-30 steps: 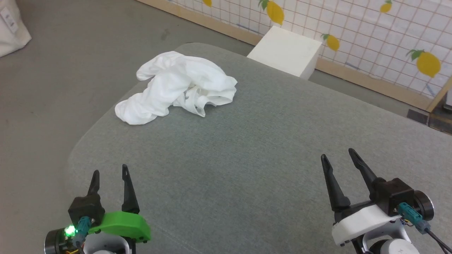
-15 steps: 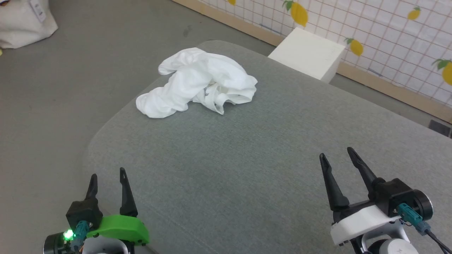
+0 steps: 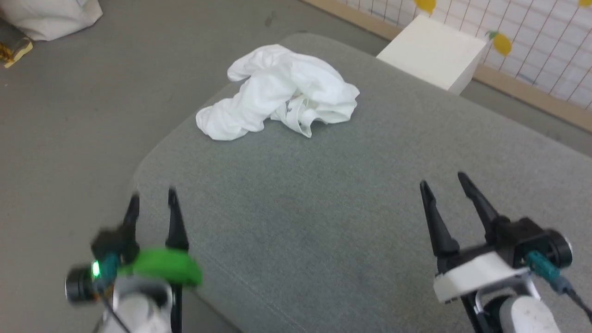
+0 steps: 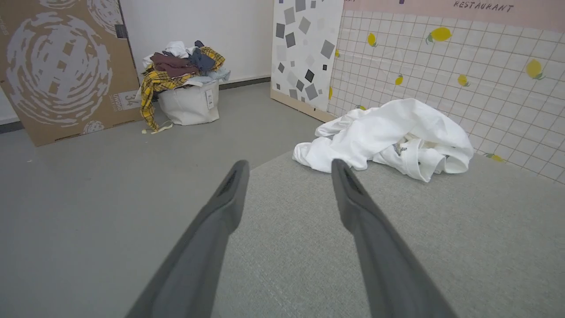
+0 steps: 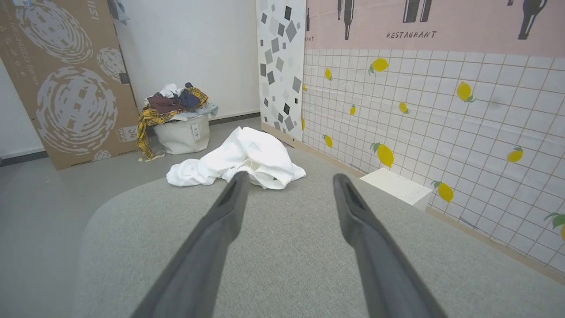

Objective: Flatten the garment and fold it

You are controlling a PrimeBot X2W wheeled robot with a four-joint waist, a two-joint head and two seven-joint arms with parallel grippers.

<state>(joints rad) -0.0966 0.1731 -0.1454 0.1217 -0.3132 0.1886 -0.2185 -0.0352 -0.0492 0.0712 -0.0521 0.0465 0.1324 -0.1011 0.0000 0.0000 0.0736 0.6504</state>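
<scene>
Well away from both grippers, the garment (image 3: 277,92) is lying crumpled near the far left corner of the grey padded surface (image 3: 323,217). The left gripper (image 3: 153,194) and right gripper (image 3: 442,180) are hovering over its near side, jaws spread apart.

The left end effector (image 3: 153,194) has two long, tapering dark fingers, a bright green shell, a teal plug and a lit green lamp; the right end effector (image 3: 442,180) has matching fingers, a white shell, a teal plug and a black cable
</scene>
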